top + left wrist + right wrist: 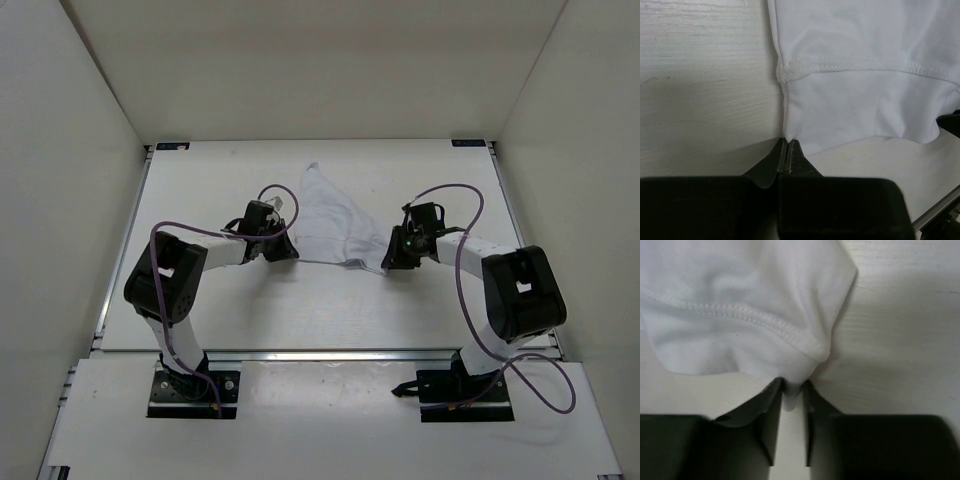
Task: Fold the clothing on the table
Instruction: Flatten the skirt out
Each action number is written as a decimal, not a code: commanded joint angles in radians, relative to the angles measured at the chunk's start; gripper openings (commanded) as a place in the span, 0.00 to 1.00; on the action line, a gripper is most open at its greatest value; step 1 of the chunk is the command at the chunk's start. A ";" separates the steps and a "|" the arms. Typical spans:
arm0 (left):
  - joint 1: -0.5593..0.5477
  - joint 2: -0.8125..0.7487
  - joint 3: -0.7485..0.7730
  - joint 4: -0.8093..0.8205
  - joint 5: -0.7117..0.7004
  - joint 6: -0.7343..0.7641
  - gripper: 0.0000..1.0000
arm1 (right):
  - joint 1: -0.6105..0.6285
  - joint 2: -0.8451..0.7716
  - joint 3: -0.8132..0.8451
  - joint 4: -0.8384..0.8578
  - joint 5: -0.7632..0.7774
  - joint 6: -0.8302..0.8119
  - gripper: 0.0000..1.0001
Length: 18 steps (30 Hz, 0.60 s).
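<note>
Top view: clothing (330, 225) lies mid-frame on the bench (400, 320), with the left pincer (285, 250) and right pincer (392, 258) at its lower corners.
Left wrist: left pincer is pressed together at the corner's very edge; it may lift away empty.
Right wrist: right pincer is pinching a bunched hem fold; the shallow bite could slip.

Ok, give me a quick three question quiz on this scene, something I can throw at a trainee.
1. True or false: the left fingers are pressed together at a corner of the white garment.
2. In the top view, the garment lies: A) between the two arms' fingers, B) left of both, C) right of both.
3. What sits between the right fingers?
Key: 1 true; 2 A; 3 a bunched fold of the garment's edge.
</note>
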State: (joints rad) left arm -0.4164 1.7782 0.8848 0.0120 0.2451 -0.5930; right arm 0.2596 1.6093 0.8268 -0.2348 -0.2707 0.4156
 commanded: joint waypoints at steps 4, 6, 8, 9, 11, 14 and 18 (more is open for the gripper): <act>0.008 -0.054 0.017 -0.053 -0.003 0.033 0.00 | 0.009 0.075 0.032 0.031 0.005 0.020 0.00; 0.010 -0.060 0.025 -0.063 0.000 0.042 0.00 | 0.024 0.077 0.051 0.026 0.014 0.015 0.00; 0.004 -0.075 0.035 -0.086 -0.003 0.062 0.00 | 0.041 0.063 0.086 -0.001 0.050 -0.016 0.00; 0.008 -0.080 0.042 -0.092 -0.007 0.077 0.00 | 0.043 0.049 0.113 -0.017 0.086 -0.030 0.00; 0.008 -0.094 0.085 -0.128 -0.004 0.125 0.00 | 0.021 0.015 0.165 -0.047 0.111 -0.060 0.00; 0.022 -0.118 0.213 -0.190 -0.015 0.195 0.00 | -0.063 0.021 0.314 -0.090 0.059 -0.125 0.00; 0.059 -0.120 0.448 -0.272 -0.020 0.289 0.00 | -0.111 0.102 0.700 -0.231 0.068 -0.230 0.00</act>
State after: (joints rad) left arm -0.3931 1.7500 1.1656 -0.2184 0.2413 -0.4091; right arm 0.1783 1.7020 1.2995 -0.4286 -0.2249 0.2874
